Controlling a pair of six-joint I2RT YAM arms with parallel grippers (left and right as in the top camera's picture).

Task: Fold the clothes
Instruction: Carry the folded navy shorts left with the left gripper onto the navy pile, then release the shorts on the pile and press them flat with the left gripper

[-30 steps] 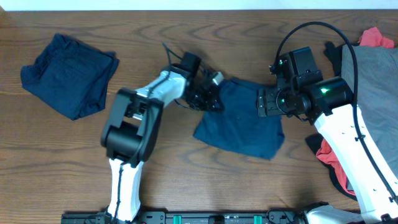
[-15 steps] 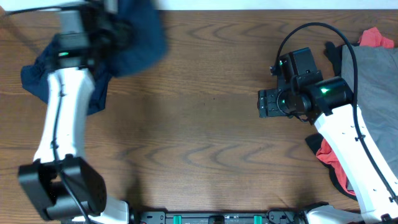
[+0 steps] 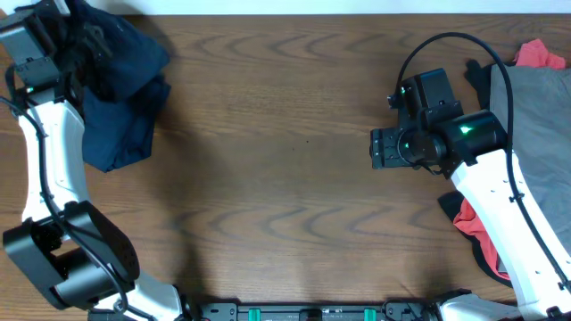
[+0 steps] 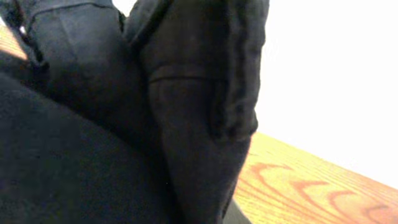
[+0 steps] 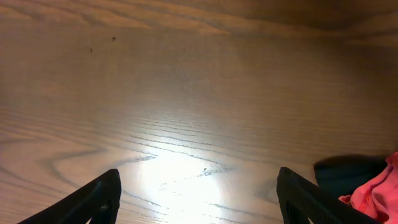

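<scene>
My left gripper is at the far left corner of the table, shut on a dark navy garment that hangs over a folded navy garment lying there. In the left wrist view the navy fabric fills much of the frame and hides the fingers. My right gripper is open and empty above bare wood right of centre; its two dark fingers stand wide apart over the tabletop.
A grey garment lies at the right edge with a red piece behind it. Red and black pieces lie beside the right arm's base; they also show in the right wrist view. The table's far edge is close behind.
The left arm has swung the navy garment from the table's centre to the far left corner, over the folded navy one. The right arm has not moved.
</scene>
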